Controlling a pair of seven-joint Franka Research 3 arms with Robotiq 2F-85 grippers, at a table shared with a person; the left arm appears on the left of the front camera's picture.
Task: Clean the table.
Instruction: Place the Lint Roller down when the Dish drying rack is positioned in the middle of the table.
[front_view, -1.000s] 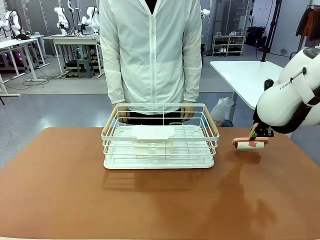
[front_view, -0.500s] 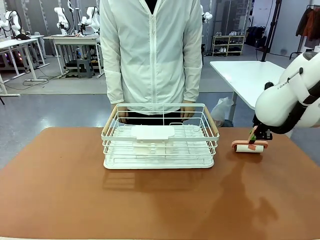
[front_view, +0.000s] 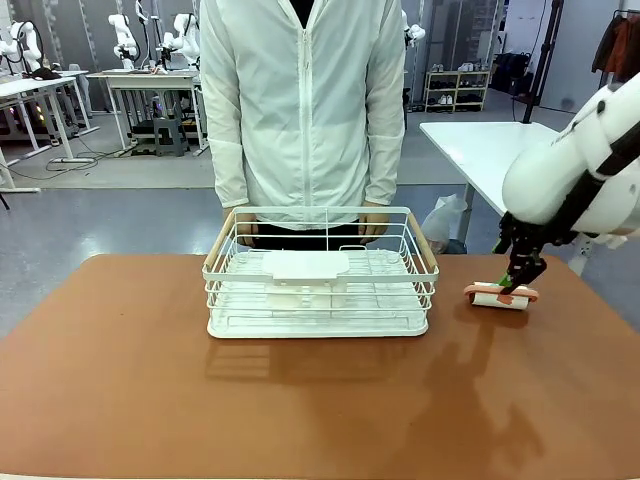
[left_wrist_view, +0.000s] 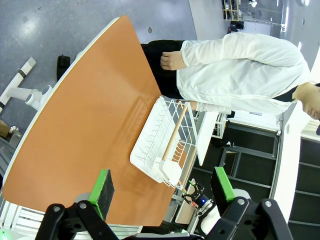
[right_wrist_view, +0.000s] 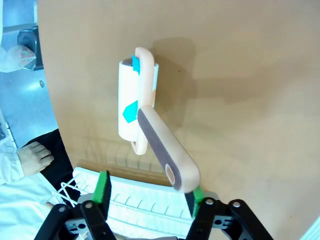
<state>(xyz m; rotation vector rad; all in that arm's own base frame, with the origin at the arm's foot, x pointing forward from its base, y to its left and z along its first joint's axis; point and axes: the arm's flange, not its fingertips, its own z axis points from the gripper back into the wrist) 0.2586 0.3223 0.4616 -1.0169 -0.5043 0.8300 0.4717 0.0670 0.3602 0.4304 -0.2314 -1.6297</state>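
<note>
right end effector (front_view: 519, 277) is opening around the lint roller (front_view: 499, 296) handle near the bench (front_view: 130, 380) right edge.

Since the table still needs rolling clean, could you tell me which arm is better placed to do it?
The right. Its gripper is at the lint roller's handle, with the roll on the table beside the wire basket. The left gripper hangs open, high above the table.
</note>
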